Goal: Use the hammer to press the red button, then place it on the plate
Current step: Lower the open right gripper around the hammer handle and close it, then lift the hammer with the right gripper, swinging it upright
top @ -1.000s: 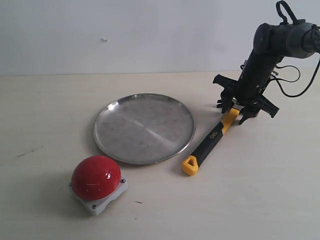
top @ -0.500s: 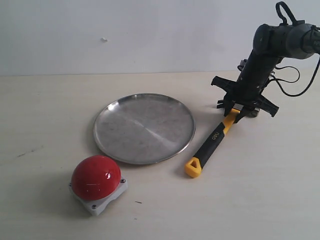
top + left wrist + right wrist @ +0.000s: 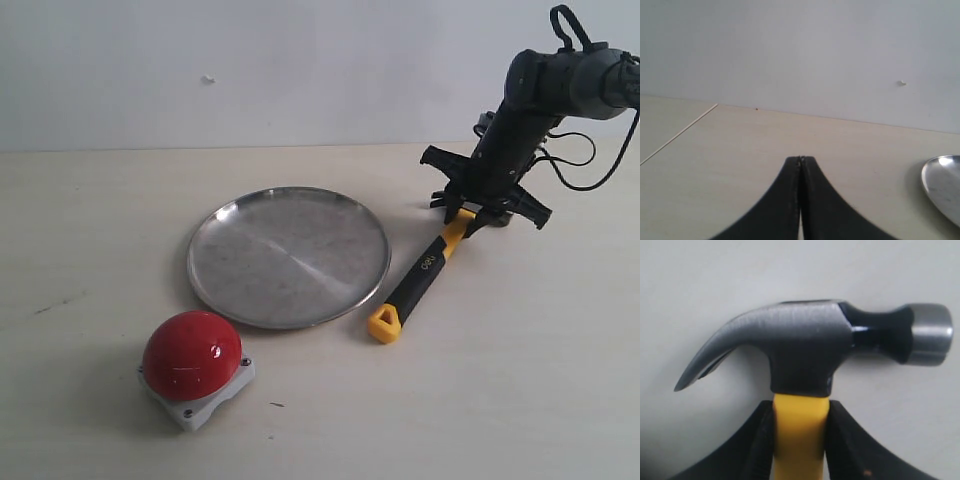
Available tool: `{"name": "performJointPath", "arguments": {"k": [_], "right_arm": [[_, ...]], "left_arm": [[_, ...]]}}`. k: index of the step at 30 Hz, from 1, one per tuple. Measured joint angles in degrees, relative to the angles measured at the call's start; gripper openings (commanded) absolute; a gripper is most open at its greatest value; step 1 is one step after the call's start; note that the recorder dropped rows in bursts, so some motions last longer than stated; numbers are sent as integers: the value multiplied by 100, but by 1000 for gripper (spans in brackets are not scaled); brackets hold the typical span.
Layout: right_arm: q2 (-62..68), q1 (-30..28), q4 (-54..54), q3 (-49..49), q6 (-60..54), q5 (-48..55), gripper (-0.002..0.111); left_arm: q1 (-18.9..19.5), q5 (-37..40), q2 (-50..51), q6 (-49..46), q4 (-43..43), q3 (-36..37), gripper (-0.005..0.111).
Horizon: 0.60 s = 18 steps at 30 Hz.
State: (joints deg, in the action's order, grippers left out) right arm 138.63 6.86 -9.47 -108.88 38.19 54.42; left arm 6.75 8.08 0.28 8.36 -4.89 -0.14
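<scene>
Clamped on the yellow neck of the hammer (image 3: 425, 268), my right pincer (image 3: 462, 222) shows how far the job has got. The tool is gripped, and as I judge it nothing more is done. The red button (image 3: 192, 352) sits with nothing on it and the plate (image 3: 200, 285) lies bare. So the carry to the button, the press and the setting-down on the plate are all left.

My right wrist view shows the grip closely. My two black fingers (image 3: 760, 445) stand roughly a third open, and the yellow shaft fills the gap, pinched on both sides just below the dark steel head. That is a grasp, not a loose straddle. The claw curves off to one side of my fingers and the round striking face to the other.

From my grip the black handle slopes down to its yellow end, which lies near the plate's rim but apart from it. I cannot tell whether that end rests on the table (image 3: 520, 390) or has just cleared it.

Beyond the hammer comes the plate, mid-table. The button is on the plate's far side from me, close to its rim and well apart from the hammer.

My left pincer (image 3: 800, 167) is clenched tight on nothing, over bare table.
</scene>
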Motion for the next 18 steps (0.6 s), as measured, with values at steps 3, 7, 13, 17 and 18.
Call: {"name": "performJointPath", "arguments": {"k": [3, 7, 13, 17, 18], "right_arm": [[0, 0, 0, 0, 0, -21, 0], [0, 0, 0, 0, 0, -62, 0], [0, 0, 0, 0, 0, -88, 0], [0, 0, 0, 0, 0, -102, 0], [0, 0, 0, 0, 0, -102, 0]], "left_arm": [[0, 0, 0, 0, 0, 0, 0], [0, 0, 0, 0, 0, 0, 0], [0, 0, 0, 0, 0, 0, 0], [0, 0, 0, 0, 0, 0, 0], [0, 0, 0, 0, 0, 0, 0]]}}
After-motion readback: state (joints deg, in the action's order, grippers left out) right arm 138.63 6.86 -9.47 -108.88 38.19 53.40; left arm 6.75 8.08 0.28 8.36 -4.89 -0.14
